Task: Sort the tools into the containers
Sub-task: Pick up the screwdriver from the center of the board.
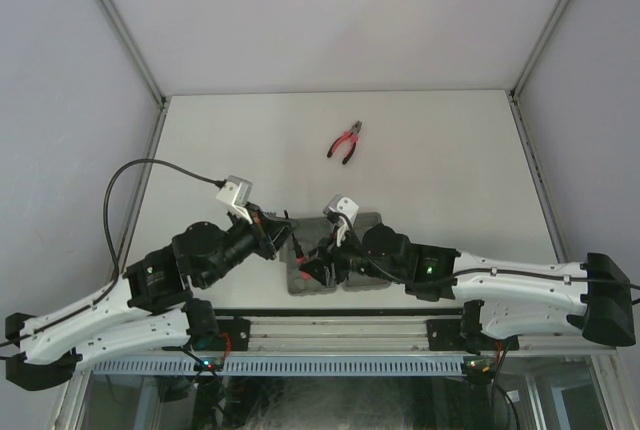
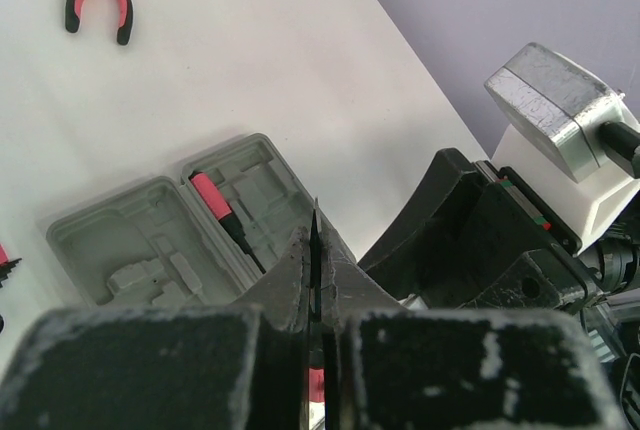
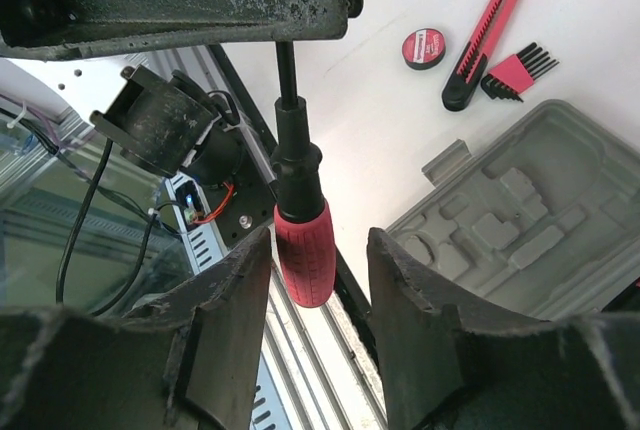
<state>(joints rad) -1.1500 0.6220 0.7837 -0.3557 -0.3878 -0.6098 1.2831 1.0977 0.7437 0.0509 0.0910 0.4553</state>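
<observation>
The case [image 2: 140, 240] lies opened flat at the near edge of the bench [image 1: 450, 150], between the two arms. The pliers [image 1: 345, 141] lie well behind it, toward the bench's middle. A short driver [image 2: 222, 212] rests in a slot in one half of the case. On the bench just beside the case lie the round disc [image 3: 424, 48], a cutter [image 3: 485, 40] next to it, and the comb-like piece [image 3: 517, 72] just on the cutter's other side. By the case's left end, the long screwdriver [image 3: 303, 250] hangs with its shaft pinched in the left tool [image 2: 313, 250] and its handle between the parted fingers of the right tool [image 3: 320, 250].
</observation>
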